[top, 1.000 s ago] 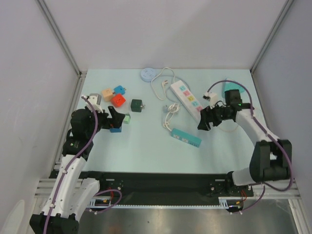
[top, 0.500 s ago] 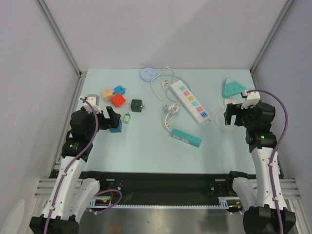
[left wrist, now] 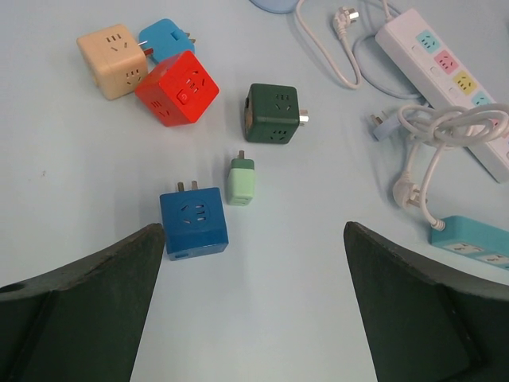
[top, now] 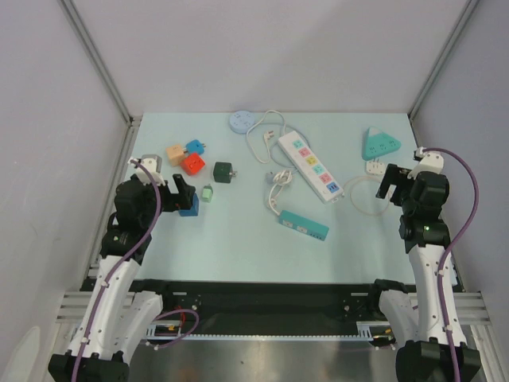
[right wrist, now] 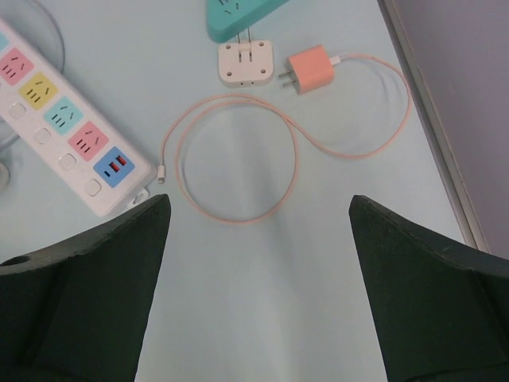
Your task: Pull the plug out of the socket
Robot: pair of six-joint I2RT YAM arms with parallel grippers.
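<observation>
The right gripper (top: 387, 181), jaws apart as on the left gripper (top: 184, 192), has drawn back from the small orange plug (right wrist: 312, 70), which lies free, so the task seems done.

Pale blue table (top: 238, 247): white power strip (top: 310, 167) centre-rear, teal power strip (top: 303, 225) nearer; five cube adapters (left wrist: 177, 87), mint plug (left wrist: 242, 182) at left; teal triangular socket (top: 380, 144), white plug (right wrist: 246, 63), orange charger (right wrist: 311, 70) w/ looped cable (right wrist: 236, 218) at right
</observation>
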